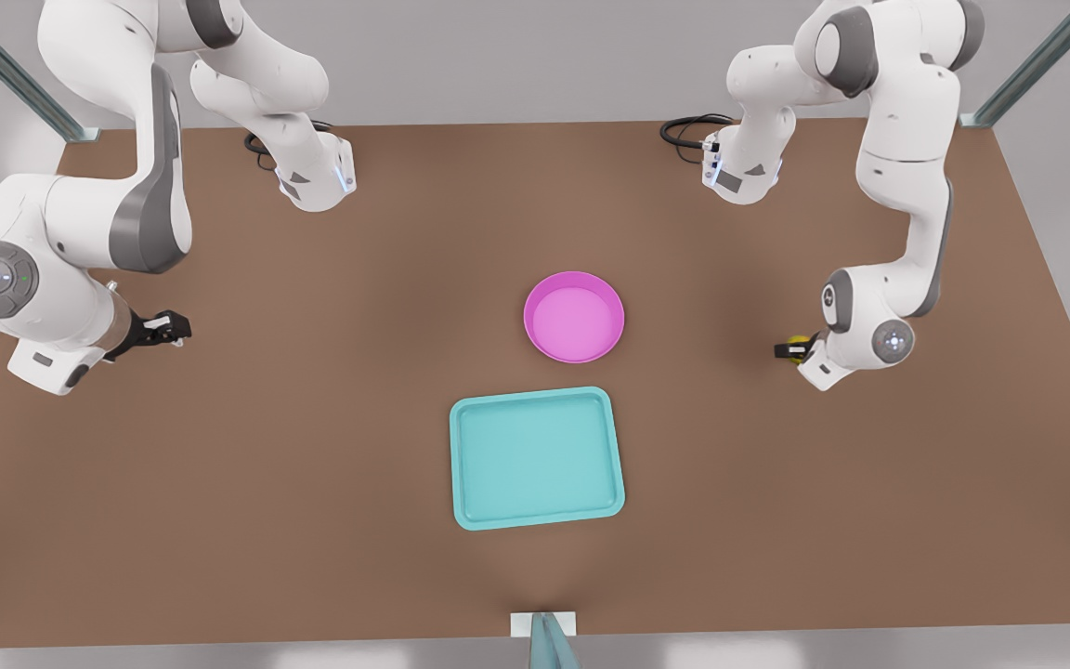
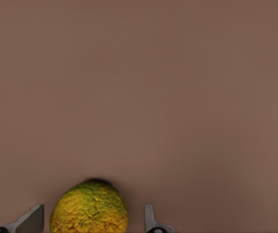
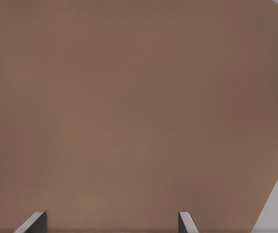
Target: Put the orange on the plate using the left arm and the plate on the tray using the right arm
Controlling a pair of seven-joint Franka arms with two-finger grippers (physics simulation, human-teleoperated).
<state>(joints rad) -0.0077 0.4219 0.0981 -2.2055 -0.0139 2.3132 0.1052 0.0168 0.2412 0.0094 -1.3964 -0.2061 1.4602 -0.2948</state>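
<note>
1. The left gripper (image 1: 797, 349) is seen low over the brown table (image 1: 312, 446) on the front view's right, with the orange (image 2: 89, 208) sitting between its fingers (image 2: 151, 221). The fingers are spread, with a gap visible on each side of the fruit, so nothing is gripped yet.
2. That straddling pose is judged to be the set-up for a pinch: the fingers are placed either side so the round fruit can be closed on at its middle.
3. The orange is shown with a bumpy, pitted yellow-orange skin and a greenish tinge; a ball this shape may roll if it is nudged off-centre.
4. The right gripper (image 1: 166, 329) is held over bare table at the front view's left, well apart from everything. Its fingers (image 3: 34, 222) are parted wide and hold nothing; this arm is judged to be waiting.
5. The plate (image 1: 574, 316), a round, smooth magenta dish with a raised rim, is left empty near the table's middle.
6. The tray (image 1: 537, 458), flat, teal and round-cornered with a low rim, is laid just beside the plate, toward the camera, also empty.
</note>
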